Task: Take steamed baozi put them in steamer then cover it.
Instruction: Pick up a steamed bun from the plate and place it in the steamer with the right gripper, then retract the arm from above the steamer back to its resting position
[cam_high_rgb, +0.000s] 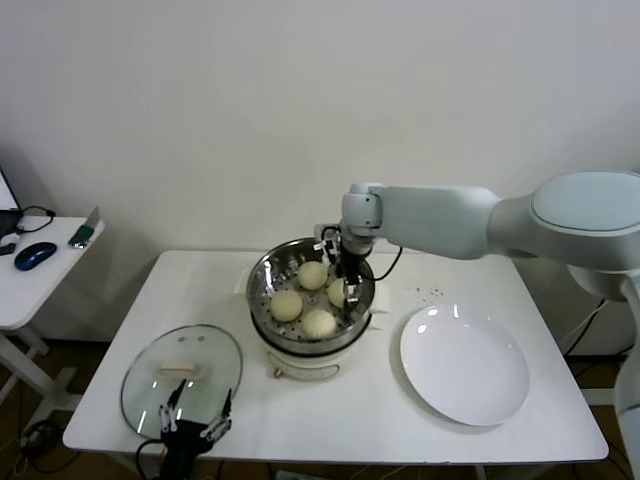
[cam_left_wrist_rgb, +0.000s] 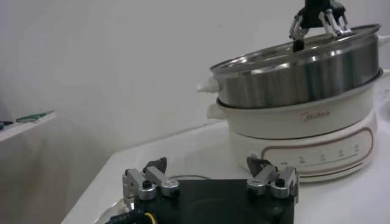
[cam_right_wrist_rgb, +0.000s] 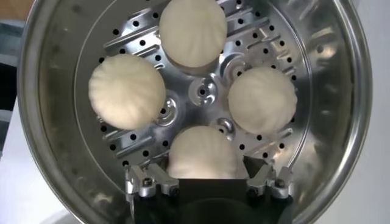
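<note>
Several cream-white baozi (cam_high_rgb: 287, 305) lie in the shiny steel steamer (cam_high_rgb: 262, 280) at the table's middle, spread over its perforated bottom (cam_right_wrist_rgb: 201, 91). My right gripper (cam_high_rgb: 348, 285) hangs inside the basket's right side, open. Its jaws stand wide on either side of one baozi (cam_right_wrist_rgb: 203, 152), which rests on the bottom. The cover (cam_high_rgb: 182, 375), a clear glass lid with a cream handle, lies flat at the front left. My left gripper (cam_high_rgb: 195, 415) sits open at the lid's near edge, holding nothing. In the left wrist view this gripper (cam_left_wrist_rgb: 207, 164) faces the steamer (cam_left_wrist_rgb: 298, 73).
A white plate (cam_high_rgb: 465, 365) lies bare at the right of the table. The steamer sits on a cream pot base (cam_left_wrist_rgb: 304, 140). A small side table (cam_high_rgb: 20, 290) with a mouse (cam_high_rgb: 35, 255) stands at the far left.
</note>
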